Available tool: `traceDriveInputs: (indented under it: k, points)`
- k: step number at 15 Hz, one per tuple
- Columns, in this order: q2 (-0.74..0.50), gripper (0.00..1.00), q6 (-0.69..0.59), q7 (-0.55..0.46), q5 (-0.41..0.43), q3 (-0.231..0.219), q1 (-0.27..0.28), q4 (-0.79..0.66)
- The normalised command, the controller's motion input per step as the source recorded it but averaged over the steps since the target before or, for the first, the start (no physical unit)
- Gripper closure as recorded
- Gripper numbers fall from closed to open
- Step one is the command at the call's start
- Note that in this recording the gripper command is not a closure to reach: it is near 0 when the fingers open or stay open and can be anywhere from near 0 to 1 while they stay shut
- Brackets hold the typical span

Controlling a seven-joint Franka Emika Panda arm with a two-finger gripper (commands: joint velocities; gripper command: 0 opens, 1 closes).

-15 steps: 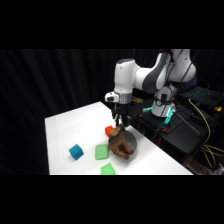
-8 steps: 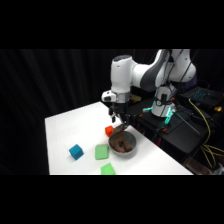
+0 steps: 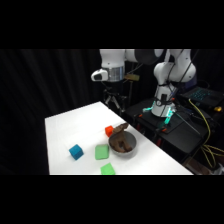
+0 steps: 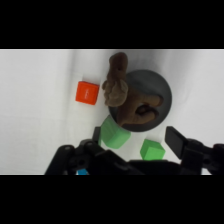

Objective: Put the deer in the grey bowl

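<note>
We see a round, smooth grey bowl [image 4: 162,92] with shallow curved sides standing on the flat white table [image 3: 70,127], and in it lies the small dark brown toy deer [image 4: 125,97], a lumpy, matte, irregular shape. In the wrist view most of the deer's body rests on the bowl's floor, while one narrow end sticks out over the rim toward the small red-orange block [image 4: 87,92], a smooth cube with softened edges just beside the bowl but apart from it. In the side view the deer [image 3: 121,140] fills much of the bowl [image 3: 122,145], with one part raised above the rim next to the red-orange block [image 3: 109,131]. Two smooth green blocks sit near the bowl, one [image 4: 113,134] touching or almost touching its rim, the other [image 4: 150,149] a little apart; a blue cube [image 3: 76,152] lies farther off on the table. The white arm reaches in from the upper right, and its two-finger gripper [image 3: 116,102] hangs well above the bowl, pointing down. From the wrist camera the gripper [image 4: 137,137] shows its black fingers [image 4: 177,137] spread apart, holding nothing, the bowl visible between them.
</note>
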Motion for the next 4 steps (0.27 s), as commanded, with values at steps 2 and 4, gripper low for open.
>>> traceDriveInputs:
  k: [2,4]
  points:
    - [-0.09,0.0,-0.41,0.12,-0.031,0.01,-0.074,0.37]
    - [-0.06,0.0,-0.29,0.16,-0.044,0.017,-0.06,0.29]
